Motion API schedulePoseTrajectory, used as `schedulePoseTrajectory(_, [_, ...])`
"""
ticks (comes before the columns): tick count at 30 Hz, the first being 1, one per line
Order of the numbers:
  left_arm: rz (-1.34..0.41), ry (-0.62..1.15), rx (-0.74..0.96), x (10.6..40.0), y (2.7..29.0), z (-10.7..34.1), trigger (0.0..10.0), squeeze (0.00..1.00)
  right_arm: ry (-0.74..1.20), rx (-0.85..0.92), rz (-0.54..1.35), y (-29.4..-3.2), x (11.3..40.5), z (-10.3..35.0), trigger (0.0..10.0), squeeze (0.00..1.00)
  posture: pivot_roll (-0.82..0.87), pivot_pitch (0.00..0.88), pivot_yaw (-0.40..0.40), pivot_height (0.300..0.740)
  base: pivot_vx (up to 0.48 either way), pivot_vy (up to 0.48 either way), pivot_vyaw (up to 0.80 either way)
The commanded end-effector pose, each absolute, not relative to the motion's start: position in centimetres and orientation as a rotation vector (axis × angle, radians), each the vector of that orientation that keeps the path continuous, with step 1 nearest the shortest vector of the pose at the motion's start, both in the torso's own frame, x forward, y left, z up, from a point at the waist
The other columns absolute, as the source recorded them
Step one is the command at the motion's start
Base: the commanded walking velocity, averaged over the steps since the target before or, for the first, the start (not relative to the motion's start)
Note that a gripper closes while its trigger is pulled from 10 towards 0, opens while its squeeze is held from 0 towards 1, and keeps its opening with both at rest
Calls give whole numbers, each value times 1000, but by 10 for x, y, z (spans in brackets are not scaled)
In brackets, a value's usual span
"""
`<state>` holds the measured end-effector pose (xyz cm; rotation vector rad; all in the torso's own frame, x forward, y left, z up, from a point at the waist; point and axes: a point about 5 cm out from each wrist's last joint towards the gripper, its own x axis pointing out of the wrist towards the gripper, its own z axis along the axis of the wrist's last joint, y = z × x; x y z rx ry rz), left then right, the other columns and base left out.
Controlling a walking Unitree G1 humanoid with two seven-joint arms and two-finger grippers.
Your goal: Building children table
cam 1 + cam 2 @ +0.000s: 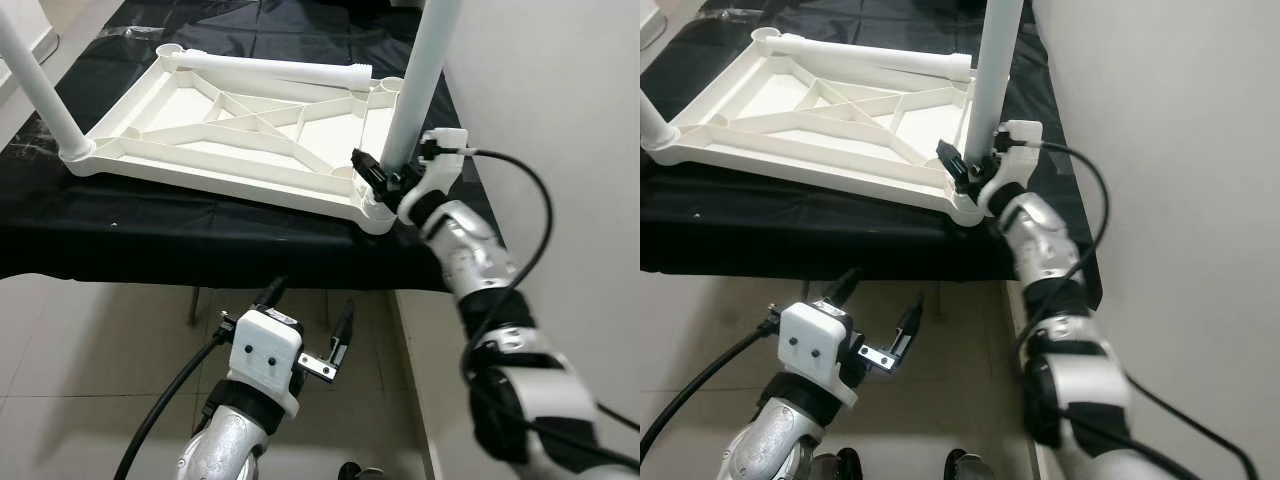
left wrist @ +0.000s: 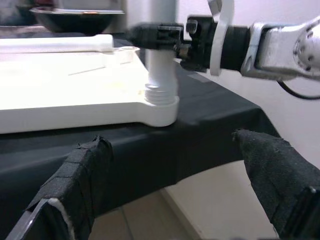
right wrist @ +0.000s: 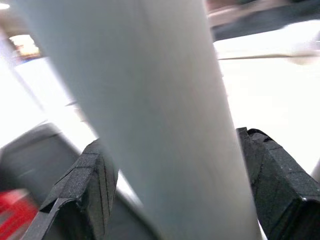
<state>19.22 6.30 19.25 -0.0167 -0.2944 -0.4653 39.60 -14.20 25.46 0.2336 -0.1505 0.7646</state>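
Right pincer [image 1: 385,172] grips upright table leg [image 1: 420,80] near its base.

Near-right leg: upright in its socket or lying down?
Upright: the leg stands in the tabletop's corner socket, right gripper around it.

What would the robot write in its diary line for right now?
right gripper: around upright table leg at tabletop corner | left gripper: open, low, idle
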Motion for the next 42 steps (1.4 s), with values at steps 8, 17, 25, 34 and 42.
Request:
schedulePoseTrajectory(8, [-489, -270, -11, 188, 57, 189, 10000, 0, -43, 81, 1292, -100, 378, 247, 10000, 0, 109, 220, -85, 740, 0, 0, 0])
schedulePoseTrajectory(17, [-483, -264, -12, 186, 59, 189, 10000, 0, -40, 40, 1470, -76, 375, 254, 0, 0, 111, 234, -87, 740, 0, 0, 0])
schedulePoseTrajectory(25, [-478, -262, -8, 187, 59, 189, 10000, 0, -71, -16, 1182, -82, 388, 246, 0, 0, 104, 235, -82, 740, 0, 0, 0])
schedulePoseTrajectory(34, [-480, -256, 1, 188, 60, 187, 10000, 0, -46, 130, 201, -134, 417, 233, 0, 0, 101, 238, -73, 740, 0, 0, 0])
schedulePoseTrajectory(42, [-482, -255, 3, 189, 60, 187, 10000, 0, -60, 157, -130, -149, 409, 228, 0, 0, 97, 238, -67, 740, 0, 0, 0])
